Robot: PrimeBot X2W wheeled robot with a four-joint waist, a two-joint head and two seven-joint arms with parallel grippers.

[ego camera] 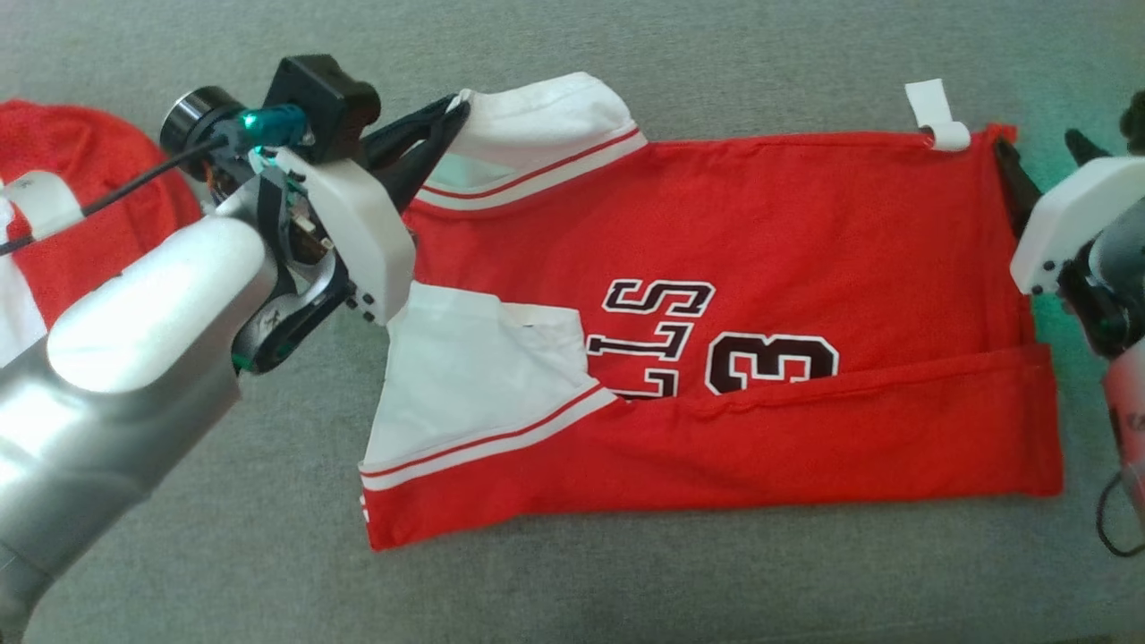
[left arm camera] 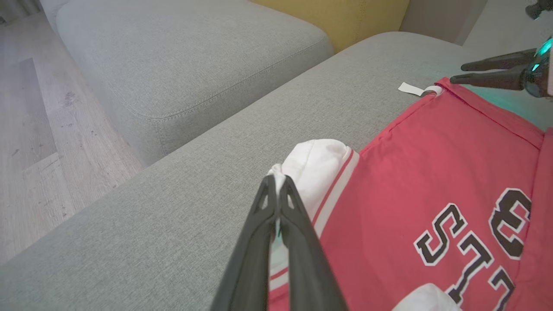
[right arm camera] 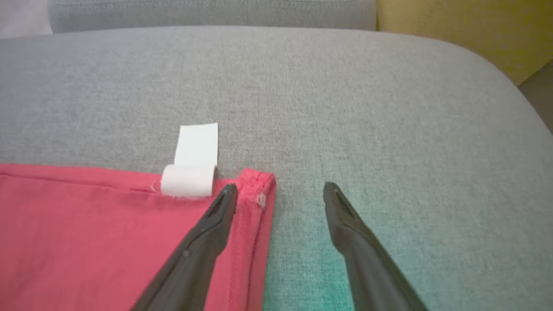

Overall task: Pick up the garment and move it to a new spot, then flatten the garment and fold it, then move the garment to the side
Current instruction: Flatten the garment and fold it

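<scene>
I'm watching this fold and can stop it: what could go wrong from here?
1. The left gripper pinches just the edge of the white sleeve; it may slip when lifted.
2. The right gripper is open astride the hem corner; if the left pulls alone, the jersey could skew and its folded near strip come undone.

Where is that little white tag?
In the head view, the small white tag sits on the far edge of the red jersey, at its right corner, overhanging the grey sofa cushion beside the right jaws.
</scene>
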